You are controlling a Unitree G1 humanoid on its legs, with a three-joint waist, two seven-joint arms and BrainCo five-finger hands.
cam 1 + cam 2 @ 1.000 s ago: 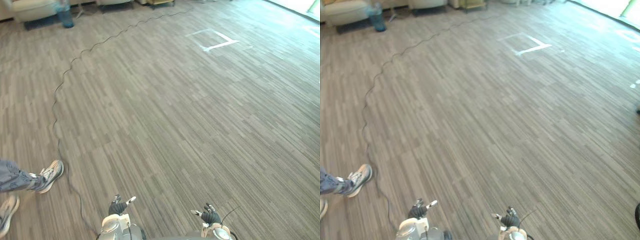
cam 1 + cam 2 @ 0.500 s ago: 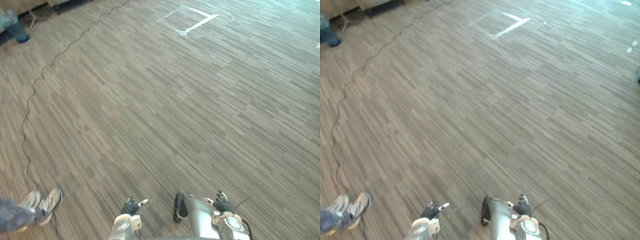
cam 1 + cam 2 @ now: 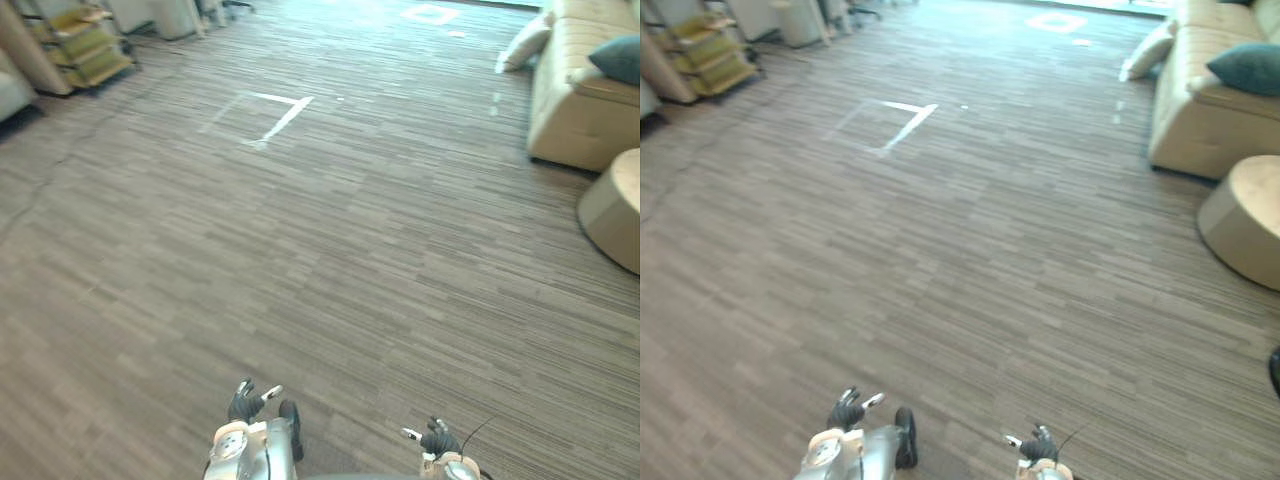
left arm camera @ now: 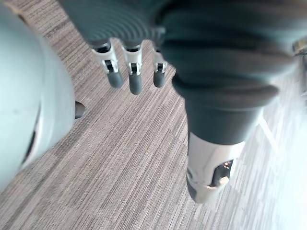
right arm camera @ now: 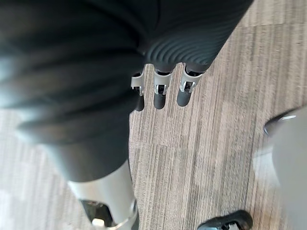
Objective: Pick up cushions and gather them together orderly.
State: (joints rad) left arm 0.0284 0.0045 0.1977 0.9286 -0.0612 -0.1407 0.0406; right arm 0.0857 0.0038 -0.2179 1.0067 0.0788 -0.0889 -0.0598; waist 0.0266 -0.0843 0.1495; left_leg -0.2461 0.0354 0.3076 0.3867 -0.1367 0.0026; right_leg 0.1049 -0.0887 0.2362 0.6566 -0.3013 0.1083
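Note:
A teal cushion [image 3: 616,57] lies on the beige sofa [image 3: 574,112] at the far right. A cream cushion [image 3: 525,44] leans against the sofa's far end, down at floor level. My left hand [image 3: 244,404] hangs low at the near edge of the view, and its fingers [image 4: 129,76] are straight over bare floor, holding nothing. My right hand [image 3: 436,440] hangs low on the other side, its fingers [image 5: 160,93] relaxed and empty. Both hands are far from the cushions.
A round beige ottoman [image 3: 614,206] stands in front of the sofa at the right edge. A yellow shelf cart [image 3: 85,45] stands at the far left. White tape marks [image 3: 272,114] lie on the wood-pattern floor, which stretches wide between me and the sofa.
The camera has swung to the right: the person's shoes have left the view, and the sofa, cushions and ottoman have come in. Both hands stay low and empty.

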